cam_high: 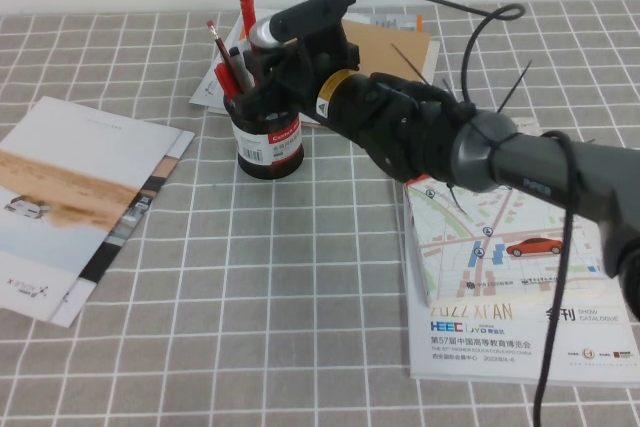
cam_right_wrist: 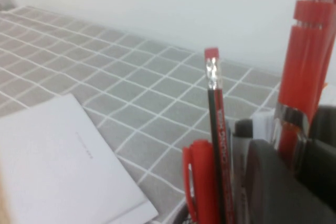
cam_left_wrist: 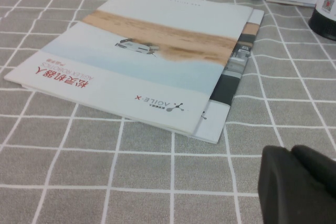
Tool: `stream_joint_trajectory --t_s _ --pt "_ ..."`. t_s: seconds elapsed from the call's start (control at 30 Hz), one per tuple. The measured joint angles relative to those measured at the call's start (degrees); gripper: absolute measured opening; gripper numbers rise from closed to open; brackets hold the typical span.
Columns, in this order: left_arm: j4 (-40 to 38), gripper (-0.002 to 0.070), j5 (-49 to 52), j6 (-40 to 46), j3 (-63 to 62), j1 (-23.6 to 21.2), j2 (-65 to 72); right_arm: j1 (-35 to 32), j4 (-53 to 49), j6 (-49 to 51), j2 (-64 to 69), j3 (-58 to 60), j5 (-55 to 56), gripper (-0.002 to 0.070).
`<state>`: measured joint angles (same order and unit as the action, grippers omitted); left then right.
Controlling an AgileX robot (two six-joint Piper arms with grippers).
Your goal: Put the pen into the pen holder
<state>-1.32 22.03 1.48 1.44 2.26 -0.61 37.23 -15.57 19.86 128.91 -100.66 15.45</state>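
the right gripper (cam_high: 262, 65) hangs over the pen holder (cam_high: 268, 137) toward the far edge of the worktop (cam_high: 250, 297), its fingers (cam_right_wrist: 283, 182) clamped on the pen (cam_right_wrist: 304, 61), which stands upright with its lower end inside the holder beside a red-and-black pencil (cam_right_wrist: 216, 129). the left gripper (cam_left_wrist: 296, 187) sits low by the brochure (cam_left_wrist: 142, 61) near the left edge; whether its fingers are apart or together i cannot tell.

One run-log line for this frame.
right gripper: over pen holder, shut on pen | left gripper: parked near brochure
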Motion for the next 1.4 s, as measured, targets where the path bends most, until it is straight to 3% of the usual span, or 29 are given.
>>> stream_joint_trajectory --t_s 0.07,0.27,0.33,0.4,0.57,0.67,1.07,1.3,1.4 --pt "0.0 -0.0004 0.0 0.0 0.0 0.0 0.0 0.0 0.0 0.0 0.8 -0.9 -0.3 0.0106" --pt "0.0 -0.0004 0.0 0.0 0.0 0.0 0.0 -0.2 0.0 0.0 0.8 -1.3 -1.7 0.0323" --pt "0.0 -0.0004 0.0 0.0 0.0 0.0 0.0 -0.2 0.0 0.0 -0.1 -1.3 -4.1 0.0336" --pt "0.0 -0.0004 0.0 0.0 0.0 0.0 0.0 -0.2 0.0 0.7 -2.0 -1.3 -8.4 0.0311" --pt "0.0 -0.0004 0.0 0.0 0.0 0.0 0.0 -0.2 0.4 1.1 -8.3 0.0 -18.2 0.0064" --pt "0.0 -0.0004 0.0 0.0 0.0 0.0 0.0 -0.2 0.5 1.1 -12.8 3.2 -19.4 0.0010" --pt "0.0 -0.0004 0.0 0.0 0.0 0.0 0.0 1.0 -2.2 5.7 -38.9 37.8 2.6 -0.0012" --pt "0.0 -0.0004 0.0 0.0 0.0 0.0 0.0 1.0 -17.8 6.0 -54.0 51.5 5.4 -0.0012" --pt "0.0 -0.0004 0.0 0.0 0.0 0.0 0.0 1.0 -20.0 6.0 -58.8 55.1 2.9 -0.0013"
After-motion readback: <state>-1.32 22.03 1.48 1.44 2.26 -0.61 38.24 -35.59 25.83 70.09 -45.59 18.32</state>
